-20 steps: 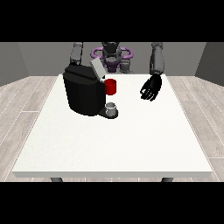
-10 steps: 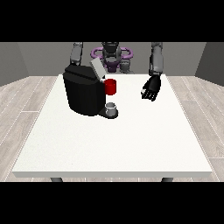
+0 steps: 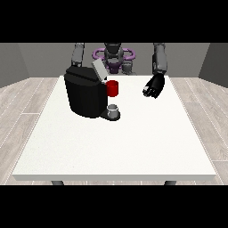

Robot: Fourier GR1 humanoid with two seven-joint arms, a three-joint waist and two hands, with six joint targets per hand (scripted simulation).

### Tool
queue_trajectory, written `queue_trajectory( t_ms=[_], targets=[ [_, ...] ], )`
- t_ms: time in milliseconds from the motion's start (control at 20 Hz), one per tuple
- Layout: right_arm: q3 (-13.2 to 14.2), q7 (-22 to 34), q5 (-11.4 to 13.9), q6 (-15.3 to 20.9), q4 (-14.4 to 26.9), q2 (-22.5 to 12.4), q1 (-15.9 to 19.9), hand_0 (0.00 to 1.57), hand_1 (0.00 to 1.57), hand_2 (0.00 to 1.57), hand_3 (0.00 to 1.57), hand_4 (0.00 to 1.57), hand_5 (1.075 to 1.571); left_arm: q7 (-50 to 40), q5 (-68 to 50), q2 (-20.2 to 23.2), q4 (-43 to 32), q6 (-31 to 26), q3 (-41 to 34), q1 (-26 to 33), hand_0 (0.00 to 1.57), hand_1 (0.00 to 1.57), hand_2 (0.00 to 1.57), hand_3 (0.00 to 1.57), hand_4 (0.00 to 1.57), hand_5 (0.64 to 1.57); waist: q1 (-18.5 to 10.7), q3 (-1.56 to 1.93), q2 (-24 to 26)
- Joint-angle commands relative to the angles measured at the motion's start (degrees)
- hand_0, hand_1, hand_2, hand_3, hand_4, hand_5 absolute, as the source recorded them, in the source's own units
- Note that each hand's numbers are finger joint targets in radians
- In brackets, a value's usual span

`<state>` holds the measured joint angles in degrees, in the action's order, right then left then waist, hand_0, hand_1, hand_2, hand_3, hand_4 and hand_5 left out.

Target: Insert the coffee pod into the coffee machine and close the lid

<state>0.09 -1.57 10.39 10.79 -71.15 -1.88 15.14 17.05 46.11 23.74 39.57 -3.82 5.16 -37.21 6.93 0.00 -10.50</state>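
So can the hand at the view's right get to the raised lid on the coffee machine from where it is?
Probably yes: the hand hangs beside the coffee machine, with bare table and the red pod between it and the raised lid.

Small humanoid torso (image 3: 113,58) in grey and dark tones, with a purple ring-shaped band (image 3: 127,54) wrapping round the chest area. Two grey, segmented arms, each built from rounded cylinder sections with darker bands at the joints; only one black hand (image 3: 153,86) on show, at the view's right, glossy, with stubby black fingers (image 3: 148,92). No cables, screws or markings clear enough to make out, and head (image 3: 113,48) mostly cropped at the top, just a dark grey block.
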Motion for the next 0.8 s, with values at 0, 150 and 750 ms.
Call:
queue_trajectory(
  t_ms=[0, 150, 750],
  targets=[
    [-0.7, 1.1, 0.9, -0.3, 1.9, -0.1, -1.8, 0.00, 0.00, 0.00, 0.00, 0.00, 1.571, -0.6, -2.7, -3.5, 1.2, -4.4, -1.1, -1.4, 1.45, 1.45, 1.44, 1.36, 0.52, 1.571, -0.4, 0.01, 4.7],
    [0.9, 1.2, 1.1, 1.4, 4.8, 0.0, 0.8, 0.00, 0.00, 0.00, 0.00, 0.00, 1.571, -0.1, -3.4, -1.3, 1.4, -10.4, -2.1, -4.3, 1.42, 1.42, 1.41, 1.33, 0.52, 1.571, -1.7, 0.01, 4.1],
    [1.8, 0.2, 0.8, 1.7, 8.6, 0.5, 2.8, 0.00, 0.00, 0.00, 0.00, 0.00, 1.571, -12.1, -2.5, -8.2, 7.3, -17.7, -1.4, -14.0, 1.33, 1.33, 1.35, 1.32, 0.59, 1.571, -1.3, 0.03, 7.3]
  ],
)
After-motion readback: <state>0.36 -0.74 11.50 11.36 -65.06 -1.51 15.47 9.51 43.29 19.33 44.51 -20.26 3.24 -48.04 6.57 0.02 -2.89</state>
